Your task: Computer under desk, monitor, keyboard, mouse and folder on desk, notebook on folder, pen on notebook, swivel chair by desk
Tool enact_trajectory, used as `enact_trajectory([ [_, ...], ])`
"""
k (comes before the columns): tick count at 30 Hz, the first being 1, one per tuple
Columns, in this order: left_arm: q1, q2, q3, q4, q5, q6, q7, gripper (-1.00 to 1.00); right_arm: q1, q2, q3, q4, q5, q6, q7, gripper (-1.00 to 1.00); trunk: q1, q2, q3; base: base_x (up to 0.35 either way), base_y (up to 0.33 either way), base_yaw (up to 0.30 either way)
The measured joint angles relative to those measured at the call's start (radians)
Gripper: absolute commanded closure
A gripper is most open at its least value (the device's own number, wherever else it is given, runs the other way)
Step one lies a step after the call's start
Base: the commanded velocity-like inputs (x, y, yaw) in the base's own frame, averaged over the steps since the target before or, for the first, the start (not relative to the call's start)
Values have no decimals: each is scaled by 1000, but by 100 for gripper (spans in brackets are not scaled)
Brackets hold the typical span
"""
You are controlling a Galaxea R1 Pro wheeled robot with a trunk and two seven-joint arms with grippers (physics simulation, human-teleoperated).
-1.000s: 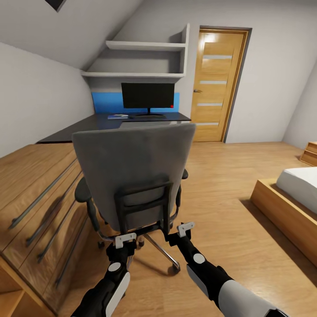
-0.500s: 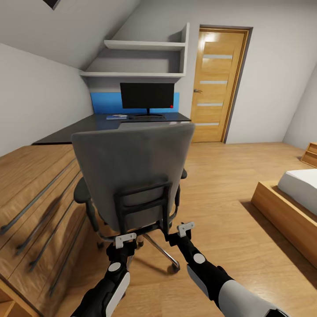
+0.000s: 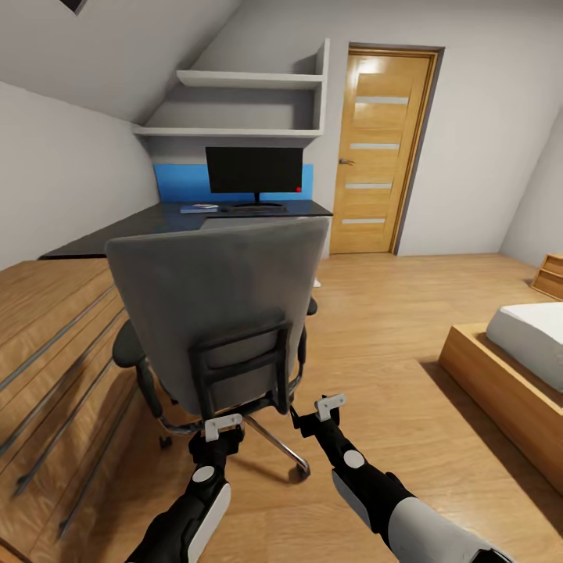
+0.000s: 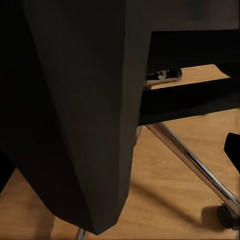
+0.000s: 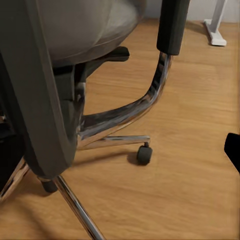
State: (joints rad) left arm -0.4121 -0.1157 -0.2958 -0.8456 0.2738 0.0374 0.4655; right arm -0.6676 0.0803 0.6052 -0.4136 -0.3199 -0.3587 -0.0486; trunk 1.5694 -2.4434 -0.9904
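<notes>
The grey swivel chair (image 3: 211, 305) stands with its back to me, just ahead of both arms. My left gripper (image 3: 223, 428) is at the foot of the chair's black back frame (image 4: 75, 100), which stands very close. My right gripper (image 3: 328, 408) hangs just right of that frame, beside the chrome base (image 5: 125, 115) and a castor (image 5: 144, 155). Each wrist view has one finger at the picture's edge, so both grippers look open. Beyond the chair is the black desk (image 3: 141, 227) with the monitor (image 3: 254, 170), a dark keyboard (image 3: 254, 209) before it, and a small blue flat thing (image 3: 199, 208), perhaps the folder.
A long light-wood drawer unit (image 3: 55, 344) runs along the left, close to the chair. A bed on a wood frame (image 3: 508, 375) is at the right. A wooden door (image 3: 379, 148) and white wall shelves (image 3: 242, 105) are at the back. Open wood floor lies between chair and bed.
The view has moved forward, so the whole picture has shifted. The chair has rolled a little to the left relative to the desk. Both grippers keep their place behind it.
</notes>
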Motion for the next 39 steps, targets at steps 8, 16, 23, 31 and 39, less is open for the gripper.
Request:
enact_trajectory([
  [8, 0, 0, 0, -1, 0, 0, 0, -100, 0, 0, 0, 0, 0, 1, 0, -100, 0, 0, 0, -80, 136, 0],
  [16, 0, 0, 0, 0, 2, 1, 0, -100, 0, 0, 0, 0, 0, 1, 0, -100, 0, 0, 0, -144, 175, 0],
  [23, 0, 0, 0, 0, 2, 1, 0, -100, 0, 0, 0, 0, 0, 0, 0, -100, 0, 0, 0, -184, 251, 0],
  [31, 0, 0, 0, 0, 2, 1, 0, -100, 0, -1, 0, 0, -1, 0, 0, -100, 0, 0, 0, -33, 64, 0],
  [39, 0, 1, 0, 0, 1, 0, 1, -100, 0, -1, 0, 0, 0, 0, 0, -100, 0, 0, 0, -2, 3, 0],
])
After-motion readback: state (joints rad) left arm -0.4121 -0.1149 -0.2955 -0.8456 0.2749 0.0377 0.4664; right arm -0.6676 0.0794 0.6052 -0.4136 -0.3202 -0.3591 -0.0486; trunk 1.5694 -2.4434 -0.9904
